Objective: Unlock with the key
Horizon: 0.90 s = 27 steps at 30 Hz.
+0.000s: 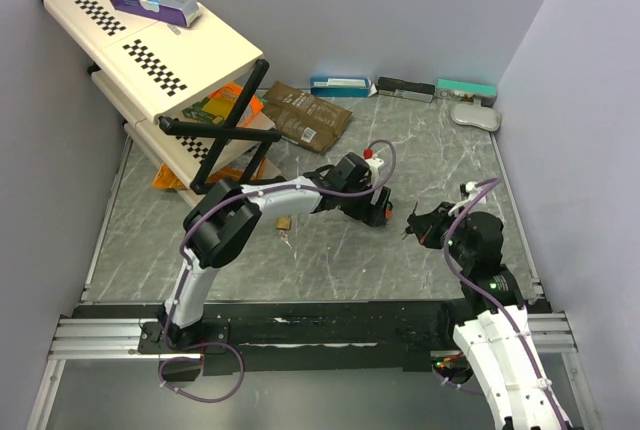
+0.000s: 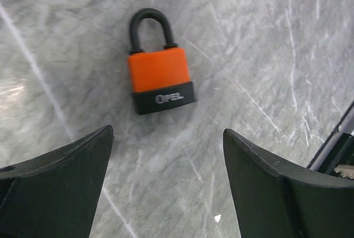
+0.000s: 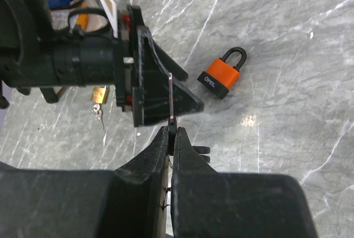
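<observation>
The right gripper [image 3: 171, 134] is seen clenched on a thin key [image 3: 170, 97], which is held edge-on between its fingertips. The orange padlock [image 3: 221, 74] is laid flat on the marble table [image 3: 287, 39], ahead and to the right of the key's tip and apart from it. The left gripper [image 2: 168, 133] is spread wide; the padlock is found just beyond its fingertips, shackle pointing away, untouched. A small brass lock [image 3: 99, 94] is seen farther left.

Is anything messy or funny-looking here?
A bit. Snack packets lie jumbled under the white shelf, with one brown packet out on the table. A second, brass padlock lies beside the left arm, apart from the orange padlock.
</observation>
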{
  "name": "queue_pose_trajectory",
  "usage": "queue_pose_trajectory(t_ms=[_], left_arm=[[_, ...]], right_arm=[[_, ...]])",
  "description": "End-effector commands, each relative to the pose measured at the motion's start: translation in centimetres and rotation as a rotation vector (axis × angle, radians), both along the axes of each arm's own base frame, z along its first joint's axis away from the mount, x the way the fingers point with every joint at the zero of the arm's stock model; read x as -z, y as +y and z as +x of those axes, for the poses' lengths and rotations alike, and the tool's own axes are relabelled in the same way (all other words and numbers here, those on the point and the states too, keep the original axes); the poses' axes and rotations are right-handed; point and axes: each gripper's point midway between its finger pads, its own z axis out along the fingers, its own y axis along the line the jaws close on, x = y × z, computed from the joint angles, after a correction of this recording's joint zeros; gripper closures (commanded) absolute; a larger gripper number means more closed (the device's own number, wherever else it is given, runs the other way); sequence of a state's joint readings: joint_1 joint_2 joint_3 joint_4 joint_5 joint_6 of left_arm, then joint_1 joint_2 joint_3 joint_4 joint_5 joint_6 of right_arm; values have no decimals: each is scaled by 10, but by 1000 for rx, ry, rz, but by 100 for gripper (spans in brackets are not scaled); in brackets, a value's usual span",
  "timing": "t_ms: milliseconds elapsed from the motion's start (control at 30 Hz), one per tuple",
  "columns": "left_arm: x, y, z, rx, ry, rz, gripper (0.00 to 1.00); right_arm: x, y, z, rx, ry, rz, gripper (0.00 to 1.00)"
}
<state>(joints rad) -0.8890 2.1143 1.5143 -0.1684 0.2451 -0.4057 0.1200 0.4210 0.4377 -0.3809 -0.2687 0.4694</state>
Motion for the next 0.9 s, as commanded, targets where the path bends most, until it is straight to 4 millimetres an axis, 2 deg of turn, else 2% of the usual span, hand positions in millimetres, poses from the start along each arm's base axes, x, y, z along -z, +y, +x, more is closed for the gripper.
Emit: queue_pose_trajectory(t_ms=[0,367,633,867], left_arm=[[-10,-22,-6,50,-16,-60,15],[-4,-33,-16,90,-16,-55,16],[5,-25,-2,17,-58,11,14],[5,-38,-2,45,-49,-19,14]], right_arm=[[-23,-5,2,18,-62,-16,100],[-21,-4,0,12,-48,-15,100],[-20,-3,-2,9,-48,-9,100],[-19,-3,-2,9,-41,-12,100]])
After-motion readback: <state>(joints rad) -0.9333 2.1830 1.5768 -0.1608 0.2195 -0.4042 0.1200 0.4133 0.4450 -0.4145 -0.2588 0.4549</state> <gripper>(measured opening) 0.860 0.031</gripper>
